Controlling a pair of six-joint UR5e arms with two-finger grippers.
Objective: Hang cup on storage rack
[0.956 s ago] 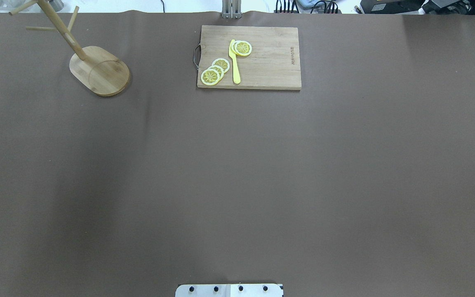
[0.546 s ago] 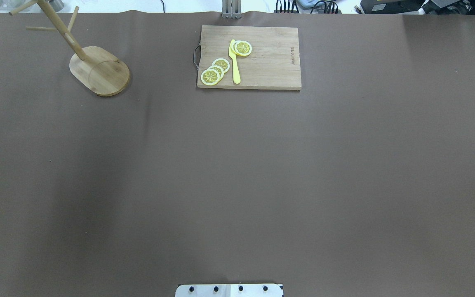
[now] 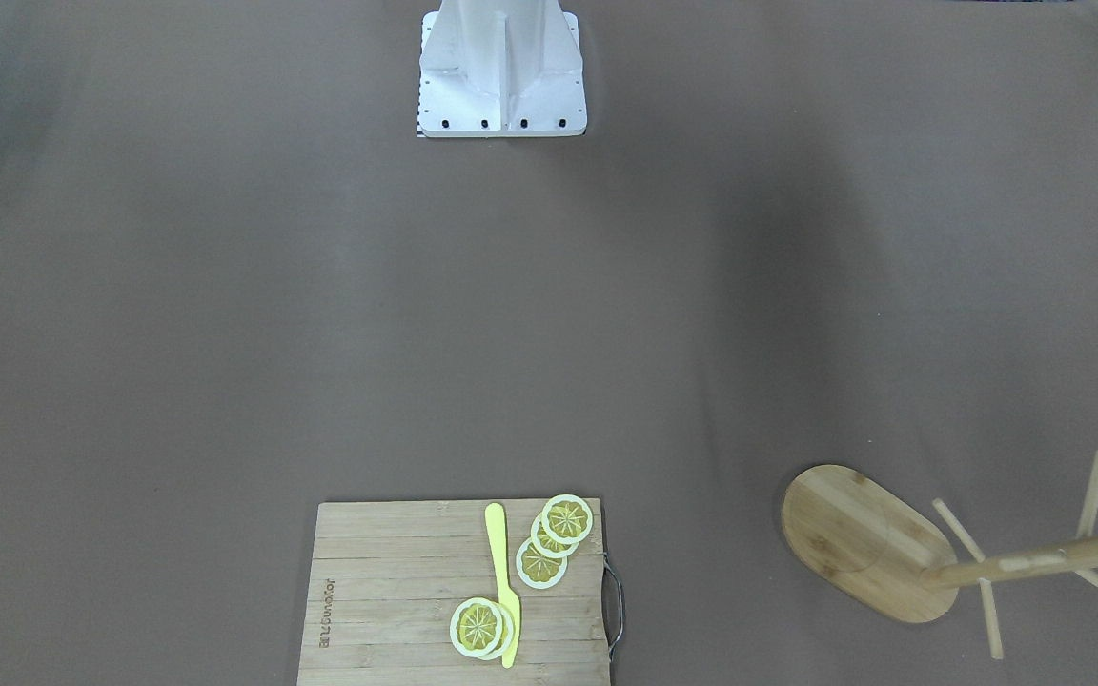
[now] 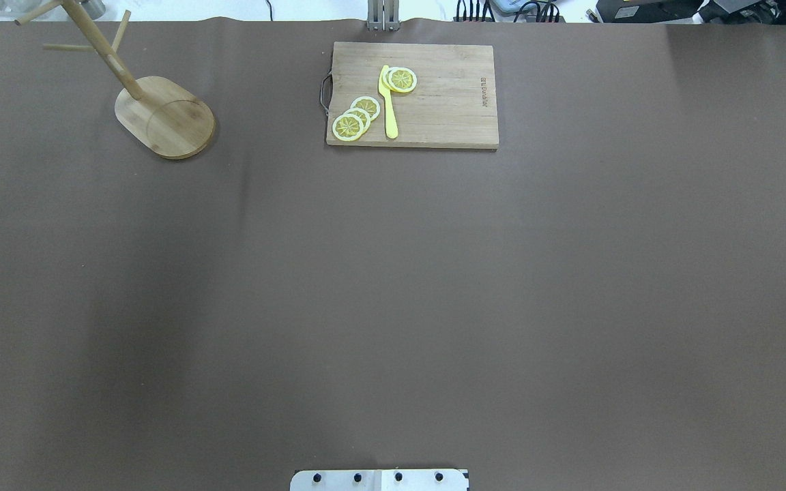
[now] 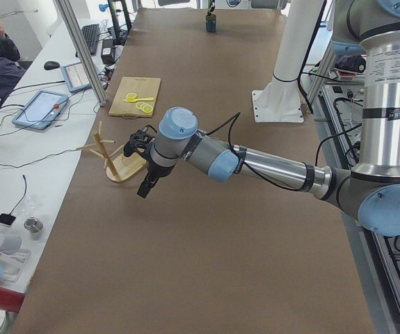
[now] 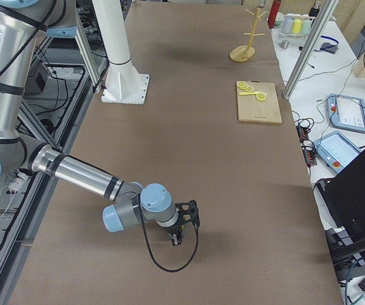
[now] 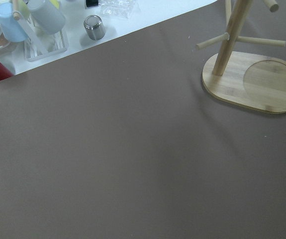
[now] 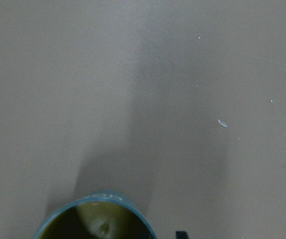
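The cup (image 8: pixel 95 219) shows only as a dark blue rim with a yellow-green inside at the bottom edge of the right wrist view. In the exterior left view the cup (image 5: pixel 211 24) is a small dark shape at the table's far end. My right gripper (image 6: pixel 178 238) hangs low over the brown table there; I cannot tell whether it is open or shut. The storage rack (image 4: pixel 164 116) (image 3: pixel 868 538) (image 7: pixel 252 82) (image 6: pixel 242 54), a bamboo mug tree, stands with bare pegs. My left gripper (image 5: pixel 144 192) hovers just beside the storage rack (image 5: pixel 120 165); I cannot tell its state.
A cutting board (image 4: pixel 412 94) (image 3: pixel 454 595) with lemon slices (image 4: pixel 355 117) and a yellow knife (image 4: pixel 387 102) lies at the table's far middle. Bottles and cups (image 7: pixel 28 22) sit on the white bench past the rack. The robot's base (image 3: pixel 501 67) stands at the near middle edge.
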